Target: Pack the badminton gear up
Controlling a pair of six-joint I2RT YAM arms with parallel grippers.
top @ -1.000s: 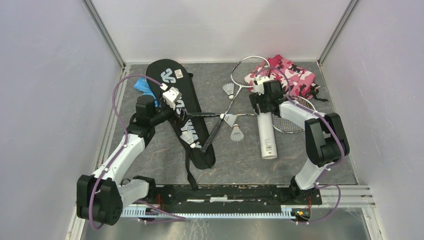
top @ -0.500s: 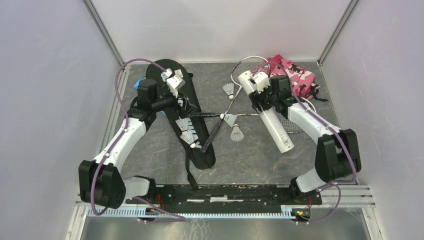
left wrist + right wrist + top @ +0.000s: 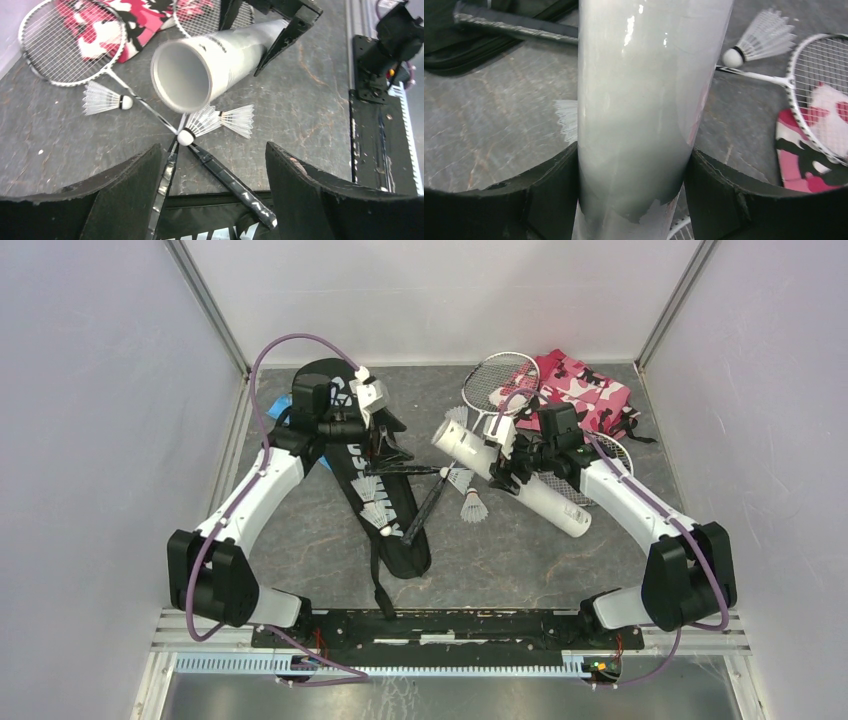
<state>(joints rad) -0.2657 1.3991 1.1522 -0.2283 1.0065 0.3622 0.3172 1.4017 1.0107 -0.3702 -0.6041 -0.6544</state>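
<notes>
My right gripper point(image 3: 512, 472) is shut on the long white tube point(image 3: 470, 452), held off the table and slanted, its open end point(image 3: 182, 75) facing my left gripper. The tube fills the right wrist view point(image 3: 644, 90) between the fingers point(image 3: 549, 187). My left gripper point(image 3: 390, 452) is open and empty over the black racket bag point(image 3: 405, 540), above the crossed black racket handles point(image 3: 230, 177). Two shuttlecocks point(image 3: 372, 508) lie on the bag. Others lie on the table point(image 3: 472, 506), one at the handles' crossing point(image 3: 200, 122) and one beside a racket shaft point(image 3: 105, 98). One racket head point(image 3: 505, 380) lies far, the other point(image 3: 605, 450) under my right arm.
The pink camouflage cloth point(image 3: 590, 390) lies at the far right under the racket heads. A blue cloth point(image 3: 285, 408) sticks out at the bag's far left edge. Grey walls close in both sides and the back. The arm bases' rail point(image 3: 450, 625) runs along the near edge.
My right gripper has lifted the tube and swung its open end left toward the middle. My left gripper has moved farther back and right over the bag, still open.
</notes>
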